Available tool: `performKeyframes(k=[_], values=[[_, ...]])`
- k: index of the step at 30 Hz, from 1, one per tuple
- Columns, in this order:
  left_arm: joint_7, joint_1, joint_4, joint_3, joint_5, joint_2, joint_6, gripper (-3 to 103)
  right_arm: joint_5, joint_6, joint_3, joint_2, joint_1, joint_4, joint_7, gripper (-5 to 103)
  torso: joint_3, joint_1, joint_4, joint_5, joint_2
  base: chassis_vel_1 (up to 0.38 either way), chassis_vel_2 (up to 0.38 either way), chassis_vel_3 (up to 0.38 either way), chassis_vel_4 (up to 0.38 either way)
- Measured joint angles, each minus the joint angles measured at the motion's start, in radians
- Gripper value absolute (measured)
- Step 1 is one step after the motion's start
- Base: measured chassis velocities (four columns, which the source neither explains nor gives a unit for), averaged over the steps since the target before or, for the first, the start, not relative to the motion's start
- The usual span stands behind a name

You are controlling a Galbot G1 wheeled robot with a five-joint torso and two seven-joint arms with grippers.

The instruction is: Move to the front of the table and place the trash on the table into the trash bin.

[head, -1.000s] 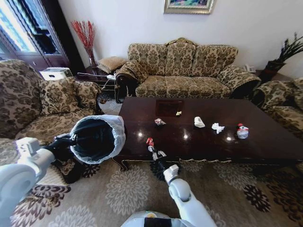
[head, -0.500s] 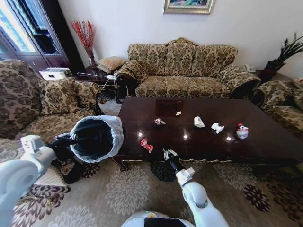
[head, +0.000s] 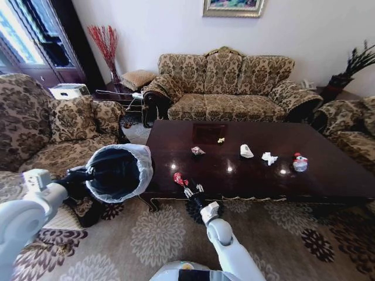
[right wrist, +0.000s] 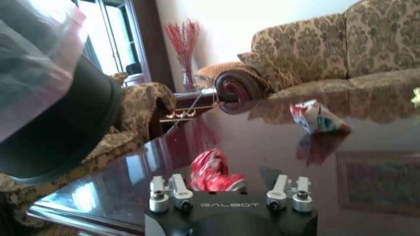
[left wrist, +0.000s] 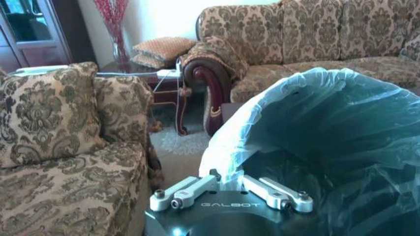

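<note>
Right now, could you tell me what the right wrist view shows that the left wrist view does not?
Right wrist view: the right pincer, open around the crushed red can near the table edge, with a crumpled wrapper farther along the dark wood.

Left wrist view: the left pincer clamped on the bin's rim, the bag-lined inside, and an armchair.

Both share the trash bin, seen from outside in the right wrist view, and the patterned sofa.

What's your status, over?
Left gripper holds trash bin by its rim. Right gripper open at crushed red can, table edge. Nothing blocking.
</note>
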Motion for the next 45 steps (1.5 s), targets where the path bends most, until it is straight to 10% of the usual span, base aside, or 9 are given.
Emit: performKeyframes(k=[7, 31, 45], values=[[0.001, 0.004, -0.008, -0.001, 0.001, -0.003, -0.002, 0, 0.005, -0.025, -0.006, 0.016, 0.025, -0.052, 0.012, 90, 0.0, 0.0, 0.0, 0.0, 0.0, 0.0, 0.0, 0.0, 0.0], [0.007, -0.001, -0.001, 0.024, 0.023, -0.016, -0.022, 0, 0.049, -0.033, -0.013, 0.0, 0.045, -0.07, 0.009, 3, 0.0, 0.0, 0.0001, 0.0, 0.0, 0.0, 0.0, 0.0, 0.0], [0.004, -0.012, 0.006, 0.044, 0.024, -0.005, -0.023, 0, 0.084, 0.021, 0.025, -0.013, 0.013, -0.012, -0.013, 1, 0.0, 0.0, 0.0002, -0.0001, 0.0, 0.0, 0.0, 0.0, 0.0]])
